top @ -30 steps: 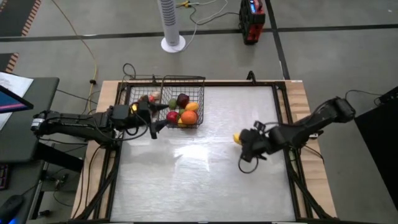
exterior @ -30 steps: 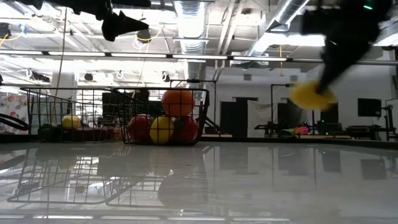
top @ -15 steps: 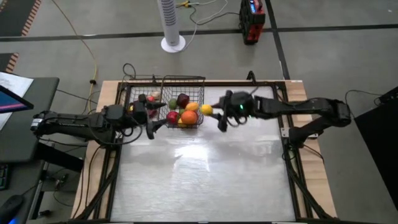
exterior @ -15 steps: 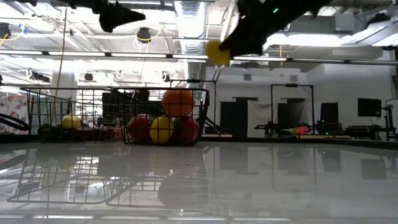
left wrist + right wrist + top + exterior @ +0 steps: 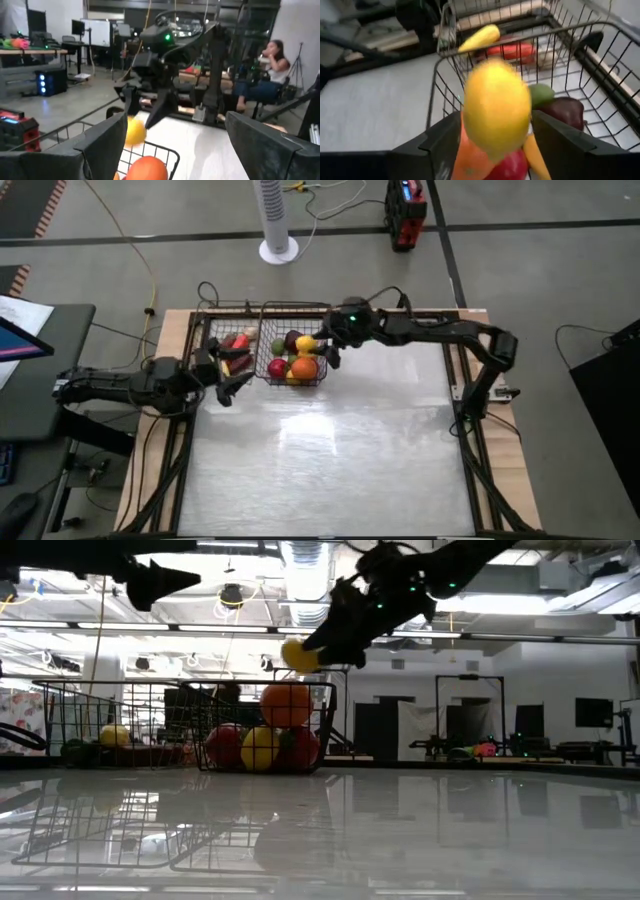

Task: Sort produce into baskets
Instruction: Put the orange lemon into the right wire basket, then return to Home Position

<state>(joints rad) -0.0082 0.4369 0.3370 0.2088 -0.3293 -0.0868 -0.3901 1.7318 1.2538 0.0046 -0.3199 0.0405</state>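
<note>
My right gripper [image 5: 316, 350] reaches from the table's right over the deeper basket [image 5: 322, 307] and is opening to let go of a round yellow fruit [image 5: 305, 343]. An orange [image 5: 304, 367], a red [image 5: 278, 366], a dark red [image 5: 293, 338] and a green fruit [image 5: 277, 346] lie in that basket. The shallower basket [image 5: 212, 325] adjoins it on the left and holds a long red [image 5: 237, 340] and a long yellow piece [image 5: 480, 36]. My left gripper [image 5: 230, 378] is open and empty by the shallower basket's near side, above the table. My right gripper is releasing the yellow fruit from between its two fingers [image 5: 440, 142], at their free ends [image 5: 297, 653]. The fingers slant down from the table's right. The fruit is lifted clear, above the orange fruit [image 5: 286, 705] in the deeper basket.
The white tabletop [image 5: 330, 450] lies open on the near side of the baskets, inside a black frame [image 5: 465, 430]. A white fan stand [image 5: 278, 248] and a red box [image 5: 405, 210] stand on the floor beyond the far edge. A person [image 5: 272, 55] sits in the room.
My right gripper has carried the yellow fruit from the table's right side toward the far left, up and then down over the deeper basket. My left gripper has drawn back toward the table's left edge, away from the deeper basket.
</note>
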